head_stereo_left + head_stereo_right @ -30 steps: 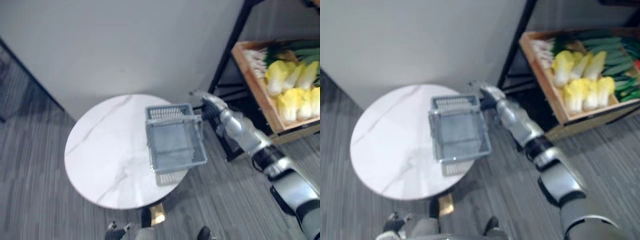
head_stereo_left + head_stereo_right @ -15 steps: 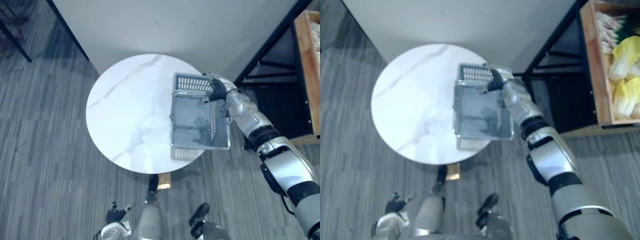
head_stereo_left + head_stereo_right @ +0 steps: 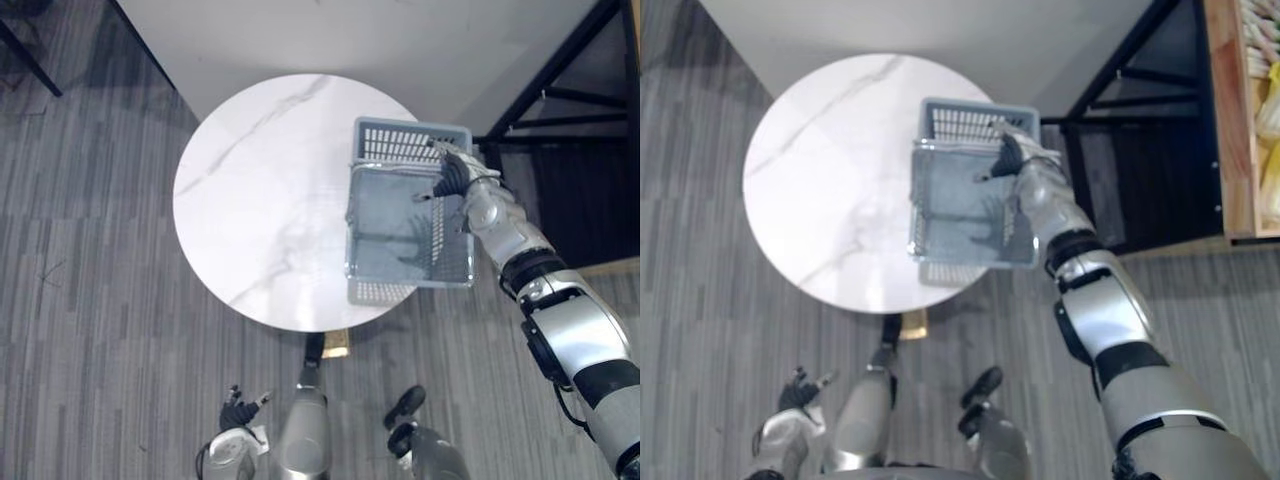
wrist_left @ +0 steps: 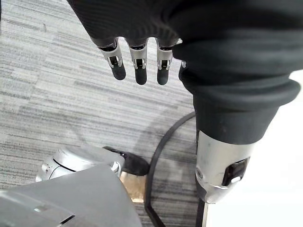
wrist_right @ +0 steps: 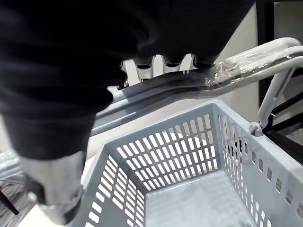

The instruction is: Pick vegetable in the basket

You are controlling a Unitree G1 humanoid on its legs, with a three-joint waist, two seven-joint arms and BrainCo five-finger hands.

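The head camera has swung from the shelf (image 3: 560,62) toward the desk (image 3: 250,200), so the vegetables (image 3: 1272,95) now show just at the far right in their crate (image 3: 1228,120), well apart from the basket (image 3: 395,225). The right robot hand (image 3: 452,178) is open at the handle (image 5: 255,56) of the empty basket, which stands on the desk's right edge; the left robot hand (image 4: 137,61) hangs low, fingers relaxed and empty. Picking, I judge, has not begun.

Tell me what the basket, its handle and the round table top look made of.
Basket: grey moulded plastic, matte, going by its slotted walls. Handle, under the open right hand: pale grey rods, metal or plastic, hard to tell; clear film wraps part of it. Table top: white with grey veins and a slight sheen, so marble or a marble-look surface.
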